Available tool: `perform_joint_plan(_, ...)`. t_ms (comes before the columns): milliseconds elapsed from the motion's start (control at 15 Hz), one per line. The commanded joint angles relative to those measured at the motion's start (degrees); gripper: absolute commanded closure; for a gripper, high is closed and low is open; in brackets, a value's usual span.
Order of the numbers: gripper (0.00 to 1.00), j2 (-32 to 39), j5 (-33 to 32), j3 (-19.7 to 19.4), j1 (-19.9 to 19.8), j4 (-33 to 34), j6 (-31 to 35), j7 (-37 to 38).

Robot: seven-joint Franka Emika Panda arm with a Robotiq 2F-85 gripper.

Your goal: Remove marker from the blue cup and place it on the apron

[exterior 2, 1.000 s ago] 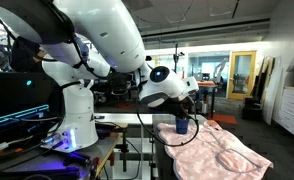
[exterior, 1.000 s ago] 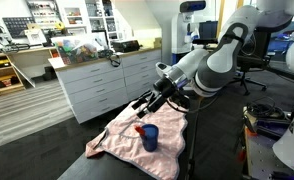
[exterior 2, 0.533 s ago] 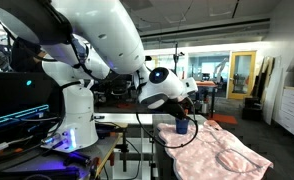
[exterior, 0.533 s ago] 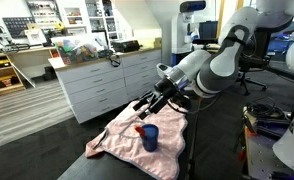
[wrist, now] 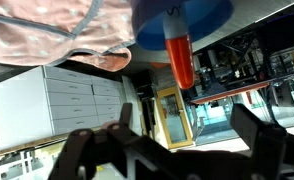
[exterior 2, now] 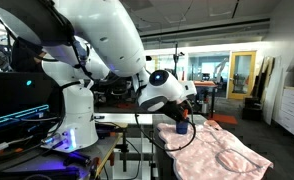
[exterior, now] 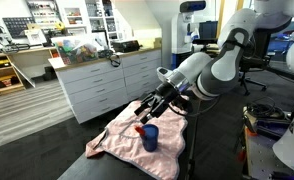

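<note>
— Progress?
— None yet: the marker (wrist: pixel 180 55) sits in the blue cup (exterior: pixel 149 139), on the apron (exterior: pixel 122 148) by the tabletop's (exterior: pixel 112 170) robot-side edge.
— And the gripper (wrist: pixel 169 135)?
— Jaws apart, empty, close by; everything remains.

In an exterior view the camera stands back, slightly above the surface (exterior: pixel 95 156), facing the apron (exterior: pixel 137 148) and blue cup (exterior: pixel 149 138), cabinets (exterior: pixel 107 85) far left. In an exterior view it sits low beside the robot's base (exterior 2: pixel 77 115), looking along the surface to the same apron (exterior 2: pixel 219 155). The wrist view, past the hand (wrist: pixel 172 145), is very near the cup.
</note>
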Motion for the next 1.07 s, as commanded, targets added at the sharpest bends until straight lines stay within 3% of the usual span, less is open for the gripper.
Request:
perform_joint_plan(0, 0.00, -2.36, -2.45, -1.03, 1.77, 1.10, -1.11, 4.38)
perform_joint_plan(200, 0.00, -1.57, 0.16, -0.53, 1.59, 0.82, -2.26, 1.91)
perform_joint_plan(267, 0.00, -2.14, -2.88, -1.56, 2.47, 1.43, -2.22, 5.01)
perform_joint_plan(333, 0.00, -1.48, -0.06, -0.73, 1.88, 1.00, -3.14, 2.05)
perform_joint_plan(400, 0.00, -1.94, -2.84, -1.70, 2.71, 1.65, -3.29, 5.02)
perform_joint_plan(600, 0.00, -1.34, -0.34, -1.56, 3.13, 1.83, -4.82, 2.70)
perform_joint_plan(667, 0.00, -1.68, -2.78, -2.38, 3.96, 2.44, -4.85, 5.33)
perform_joint_plan(1000, 0.00, -1.45, -2.83, -2.71, 5.26, 3.45, -6.28, 5.42)
